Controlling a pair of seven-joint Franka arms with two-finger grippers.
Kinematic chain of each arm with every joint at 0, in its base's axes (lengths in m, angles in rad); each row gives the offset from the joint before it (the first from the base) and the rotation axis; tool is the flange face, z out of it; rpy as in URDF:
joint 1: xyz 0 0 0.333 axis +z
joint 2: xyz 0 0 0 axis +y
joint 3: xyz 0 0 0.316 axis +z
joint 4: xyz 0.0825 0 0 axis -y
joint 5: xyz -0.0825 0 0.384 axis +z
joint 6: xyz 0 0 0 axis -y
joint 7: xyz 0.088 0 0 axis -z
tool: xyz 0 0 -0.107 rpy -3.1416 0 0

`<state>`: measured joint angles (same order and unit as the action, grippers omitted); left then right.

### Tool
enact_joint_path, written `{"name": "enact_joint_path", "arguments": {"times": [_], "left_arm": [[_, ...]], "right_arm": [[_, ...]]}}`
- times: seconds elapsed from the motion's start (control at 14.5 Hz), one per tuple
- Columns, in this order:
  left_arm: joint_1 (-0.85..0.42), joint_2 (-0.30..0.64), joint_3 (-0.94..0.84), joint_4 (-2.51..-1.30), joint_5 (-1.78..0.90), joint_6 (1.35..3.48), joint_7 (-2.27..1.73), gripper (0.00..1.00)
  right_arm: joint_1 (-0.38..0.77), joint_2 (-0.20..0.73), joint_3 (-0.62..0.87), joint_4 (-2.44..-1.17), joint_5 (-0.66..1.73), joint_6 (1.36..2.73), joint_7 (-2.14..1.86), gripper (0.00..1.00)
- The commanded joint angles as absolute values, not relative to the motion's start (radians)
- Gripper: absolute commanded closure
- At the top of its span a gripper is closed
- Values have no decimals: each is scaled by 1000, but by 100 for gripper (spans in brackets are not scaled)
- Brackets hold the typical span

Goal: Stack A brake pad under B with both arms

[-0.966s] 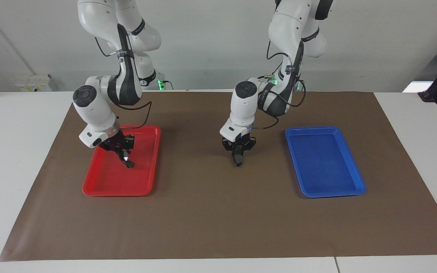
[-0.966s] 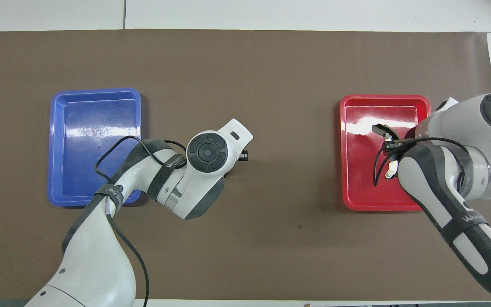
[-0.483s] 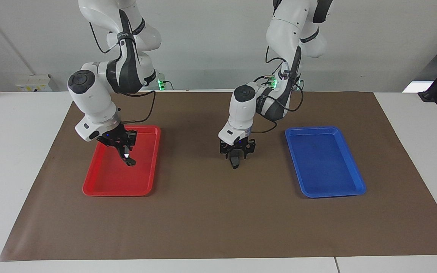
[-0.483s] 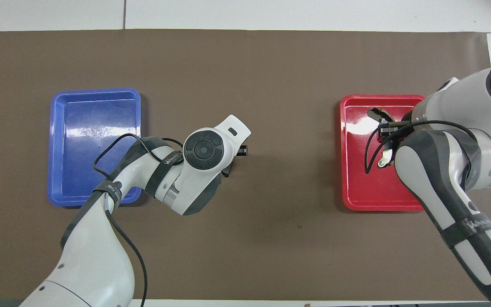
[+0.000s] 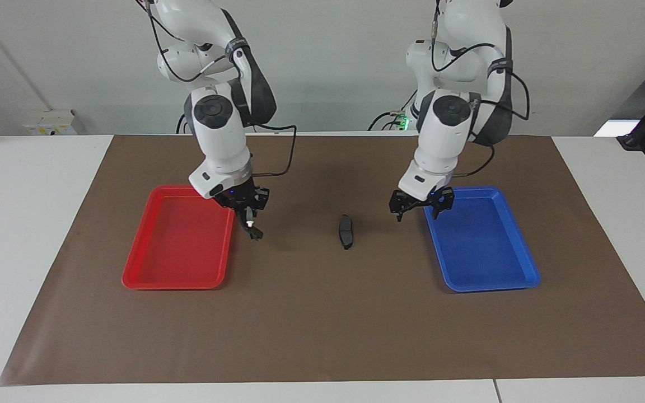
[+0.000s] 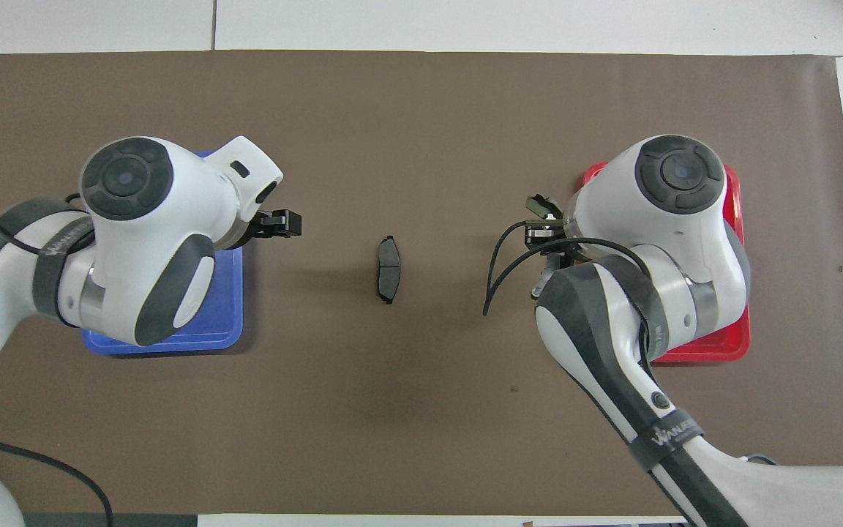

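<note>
While the short brake pad (image 5: 346,231) lies flat mid-mat between the red tray (image 5: 154,277) and blue tray (image 5: 515,280), the left gripper (image 5: 420,211) hangs empty, fingers apart, over the blue tray's edge. The right gripper (image 5: 248,218) is clamped on the long crescent piece (image 5: 251,227) over the red tray's edge. Both pads look stiff, thin and fairly heavy (best pinched across the narrow width, I'd say).

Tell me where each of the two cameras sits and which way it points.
Facing view: high across the table, looking back at the robots; both arms show from shoulder down, left end effector open over the blue tray rim, right end effector shut on the long brake piece beside the red tray.
Overhead view: above the robots' end, looking steeply down; only forearms and wrists show.
Shared: the short brake pad on the brown mat, half a turn apart.
</note>
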<state>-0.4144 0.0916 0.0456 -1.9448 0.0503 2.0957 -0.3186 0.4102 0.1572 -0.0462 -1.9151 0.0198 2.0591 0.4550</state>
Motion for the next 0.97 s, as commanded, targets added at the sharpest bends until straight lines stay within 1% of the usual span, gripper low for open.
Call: {"name": "enact_joint_path", "arguments": {"times": [0.0,0.14,0.21,0.41,0.48,0.62,0.76,0.9], "left_arm": [[-332,-3,37,-1979,40,2011,-188,1],[-281,-60,40,-1971,40,1948,-120,1],[-262,-73,44,-1953,38,1909,-91,1],[-206,-57,49,-1794,-23,1710,4,1],[-181,-55,49,-1761,-31,1665,41,1],[-164,-64,49,-1749,-31,1615,66,1],[-161,-69,49,-1746,-31,1609,66,1],[-143,-60,49,-1711,-23,1574,69,1]], "right_arm": [[480,263,-43,-1771,37,2039,533,100],[555,380,-43,-1651,41,2040,627,100],[572,412,-43,-1620,41,2045,643,100],[624,457,-41,-1620,54,2106,659,100],[643,471,-41,-1621,61,2129,672,100],[661,485,-41,-1629,60,2167,672,100],[678,503,-40,-1631,57,2197,672,100],[698,528,-40,-1629,55,2223,673,100]]}}
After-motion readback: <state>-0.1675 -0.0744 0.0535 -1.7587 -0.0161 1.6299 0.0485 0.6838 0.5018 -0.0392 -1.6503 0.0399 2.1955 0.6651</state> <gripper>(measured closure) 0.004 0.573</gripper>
